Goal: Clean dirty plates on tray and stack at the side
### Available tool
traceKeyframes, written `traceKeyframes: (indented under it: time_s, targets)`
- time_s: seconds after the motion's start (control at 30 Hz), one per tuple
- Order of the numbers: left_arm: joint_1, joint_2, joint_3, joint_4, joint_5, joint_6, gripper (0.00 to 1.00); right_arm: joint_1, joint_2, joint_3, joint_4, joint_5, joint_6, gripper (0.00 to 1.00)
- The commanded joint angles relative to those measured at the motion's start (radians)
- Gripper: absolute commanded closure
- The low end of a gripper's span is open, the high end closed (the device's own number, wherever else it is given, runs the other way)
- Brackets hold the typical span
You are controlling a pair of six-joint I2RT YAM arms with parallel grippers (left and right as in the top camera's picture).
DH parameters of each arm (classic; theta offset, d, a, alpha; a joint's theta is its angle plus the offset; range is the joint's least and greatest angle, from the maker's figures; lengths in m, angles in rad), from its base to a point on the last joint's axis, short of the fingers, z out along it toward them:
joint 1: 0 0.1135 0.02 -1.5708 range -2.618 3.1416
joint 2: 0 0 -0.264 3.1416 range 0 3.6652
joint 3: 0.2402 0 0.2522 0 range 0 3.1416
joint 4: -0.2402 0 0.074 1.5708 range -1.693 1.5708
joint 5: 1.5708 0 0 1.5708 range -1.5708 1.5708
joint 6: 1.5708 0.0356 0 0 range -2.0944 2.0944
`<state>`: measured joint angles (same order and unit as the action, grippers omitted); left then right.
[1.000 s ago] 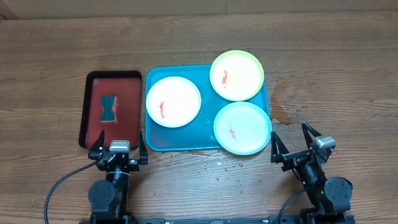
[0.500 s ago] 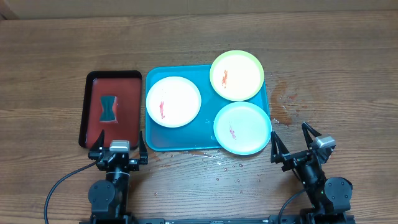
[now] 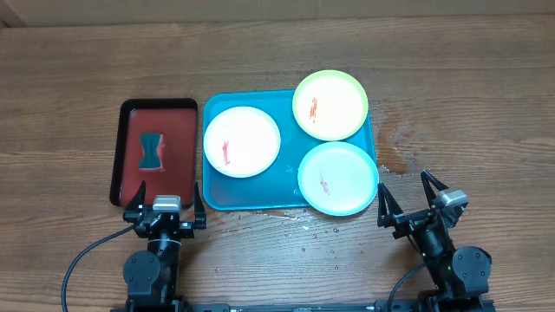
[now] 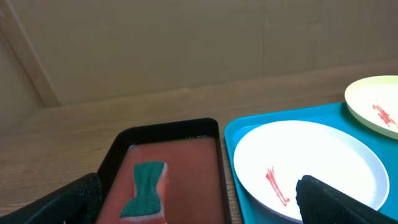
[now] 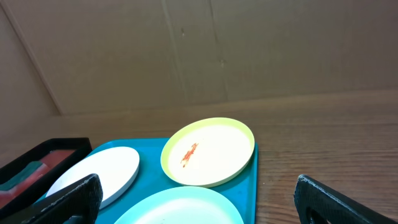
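Overhead, table (image 3: 69,87): brown wood grain, carrying everything in view; damp marks (image 3: 395,152) lie just right of the blue tray.
Blue tray (image 3: 286,186): at the table's middle, long side running left to right, holding all three plates.
Dark red tray (image 3: 178,139): black-rimmed, just beside the blue tray's left edge, long side running away from the arms.
Pinkish-white plate (image 3: 242,141): flat on the left half of the blue tray, a red smear (image 3: 227,149) left of its centre.
Yellow-green plate (image 3: 330,105): at the far right corner, overlapping the tray's far rim, an orange-red streak on its left half.
Teal plate (image 3: 338,178): at the near right corner, covering the tray's rim there, close to the yellow-green plate, with a thin red streak.
Left gripper (image 3: 167,198): at the near edge in front of the dark red tray, fingers (image 4: 68,202) spread wide, holding nothing.
Right gripper (image 3: 403,188): near edge, just right of the teal plate, fingers (image 5: 56,199) spread wide, holding nothing.
Sponge (image 3: 152,151): teal, pinched at its waist, lying inside the dark red tray.
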<state>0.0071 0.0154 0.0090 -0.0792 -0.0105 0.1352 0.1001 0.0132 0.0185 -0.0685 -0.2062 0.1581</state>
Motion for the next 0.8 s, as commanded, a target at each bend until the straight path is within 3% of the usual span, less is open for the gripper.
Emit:
traceKeyframes:
  time_s: [0.0, 0.77]
  targets:
    - [0.006, -0.012, -0.004, 0.002, 0.014, 0.014, 0.0, 0.005, -0.005, -0.01, 0.006, -0.005, 0.005, 0.0]
    - [0.006, -0.012, -0.004, 0.002, 0.014, 0.014, 0.0, 0.005, -0.005, -0.01, 0.005, 0.082, -0.029, 0.0]
